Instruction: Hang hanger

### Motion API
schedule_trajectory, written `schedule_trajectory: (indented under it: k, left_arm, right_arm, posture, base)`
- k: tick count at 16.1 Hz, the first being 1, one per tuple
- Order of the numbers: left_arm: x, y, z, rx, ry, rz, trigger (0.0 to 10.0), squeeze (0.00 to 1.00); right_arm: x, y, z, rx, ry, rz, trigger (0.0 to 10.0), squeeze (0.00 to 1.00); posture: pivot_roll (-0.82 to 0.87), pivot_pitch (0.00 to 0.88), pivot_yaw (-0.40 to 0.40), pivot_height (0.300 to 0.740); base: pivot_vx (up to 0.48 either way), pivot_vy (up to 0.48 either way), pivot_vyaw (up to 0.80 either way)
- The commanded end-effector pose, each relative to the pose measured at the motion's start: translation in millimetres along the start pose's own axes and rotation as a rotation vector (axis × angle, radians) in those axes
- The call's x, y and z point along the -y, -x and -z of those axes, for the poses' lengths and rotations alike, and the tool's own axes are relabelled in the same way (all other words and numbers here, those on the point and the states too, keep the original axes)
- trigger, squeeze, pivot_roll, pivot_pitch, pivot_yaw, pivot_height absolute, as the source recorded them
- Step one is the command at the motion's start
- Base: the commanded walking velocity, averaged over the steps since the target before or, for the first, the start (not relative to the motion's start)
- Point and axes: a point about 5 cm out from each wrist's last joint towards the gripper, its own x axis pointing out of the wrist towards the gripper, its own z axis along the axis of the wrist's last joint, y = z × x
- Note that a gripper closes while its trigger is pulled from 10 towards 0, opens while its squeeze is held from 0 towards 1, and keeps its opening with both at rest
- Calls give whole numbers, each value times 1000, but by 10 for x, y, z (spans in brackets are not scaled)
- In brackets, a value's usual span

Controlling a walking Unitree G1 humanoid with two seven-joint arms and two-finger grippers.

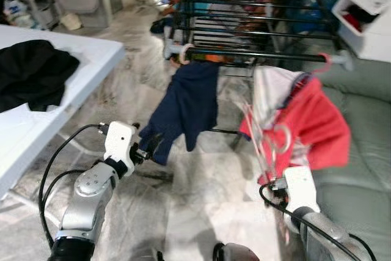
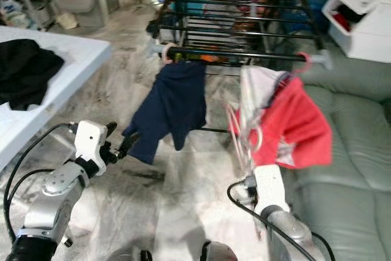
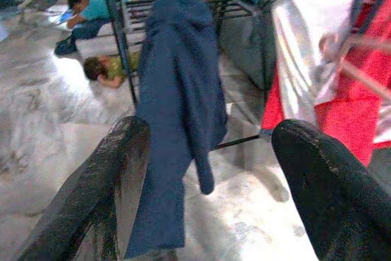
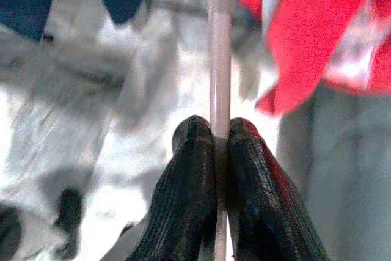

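One pale pink hanger (image 1: pixel 267 145) stands in the lower right of the head views, its thin wire pinched between the pressed-together black fingers (image 4: pixel 192 169) of the right gripper (image 4: pixel 219 151); it rises in front of the red garment (image 1: pixel 317 126) and below the rail, and its hook end is hard to trace against the cloth. Two garments hang from the front rail of the black drying rack (image 1: pixel 256 29): a navy blue one (image 1: pixel 186 105) at centre and the red one with white lining to its right, the latter on a pink hook (image 1: pixel 322 62) at the rail's right end. The left gripper (image 3: pixel 208 151) sits lower left of centre, its two fingers (image 3: pixel 107 181) spread wide, with the lower edge of the navy garment seen between them but not touched. A white table (image 1: pixel 73 71) fills the left edge, carrying one black piece of clothing (image 1: pixel 33 71). A grey-green sofa (image 1: pixel 357 169) occupies the lower right, and a white storage box (image 1: pixel 366 10) sits in the upper right, cut off by the frame. People lie blurred on the marble floor (image 1: pixel 195 194) beyond the rack, and what is coloured behind the rack's bare upper bars is too indistinct to count.
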Motion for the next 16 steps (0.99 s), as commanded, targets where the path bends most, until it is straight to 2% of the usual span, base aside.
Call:
schedule_trajectory:
  k: [1, 2, 4, 5, 7, 10, 12, 15, 16]
  left_arm:
    - [7, -18, -12, -2, -4, 31, 10000, 0]
    - [14, -24, -19, 0, 6, 40, 10000, 0]
    - [9, -28, -35, 3, 12, 38, 10000, 0]
    - [-20, -21, -46, 6, 19, 30, 10000, 0]
    - [-30, -19, -56, 10, 21, 28, 10000, 0]
    - [-26, -9, -40, 5, 33, 28, 10000, 0]
    - [-17, -8, -28, -1, 38, 29, 10000, 0]
    - [18, -24, -26, -3, 45, 39, 10000, 0]
    - [34, -23, -21, -6, 49, 43, 10000, 0]
  right_arm:
    - [56, -17, -144, 22, -73, 22, 10000, 0]
    - [72, -85, -220, 33, -144, 33, 10000, 0]
    - [95, -236, -403, 72, -148, 48, 10000, 0]
    - [53, -335, -501, 85, -182, 37, 10000, 0]
    - [-16, -429, -582, 75, -187, 20, 10000, 0]
    - [-81, -504, -691, 76, -200, 7, 10000, 0]
    - [-30, -531, -712, 93, -207, 61, 10000, 0]
    - [-18, -547, -700, 75, -230, 63, 10000, 0]
    - [13, -548, -706, 79, -254, 95, 10000, 0]
  posture:
    - [-67, 18, -8, 740]
    - [-64, 13, -8, 740]
    - [-53, 9, -8, 740]
    - [-47, 7, -8, 740]
    - [-40, 6, -11, 740]
    - [-39, 8, -14, 740]
    - [-43, 12, -17, 740]
    - [-48, 16, -18, 740]
    - [-47, 17, -22, 740]
  base:
    - [0, 0, 0]
    - [0, 0, 0]
    - [0, 0, 0]
    - [0, 0, 0]
    - [0, 174, 0]
    - [0, 428, 0]
    - [0, 422, 0]
    - [0, 424, 0]
    - [0, 424, -725]
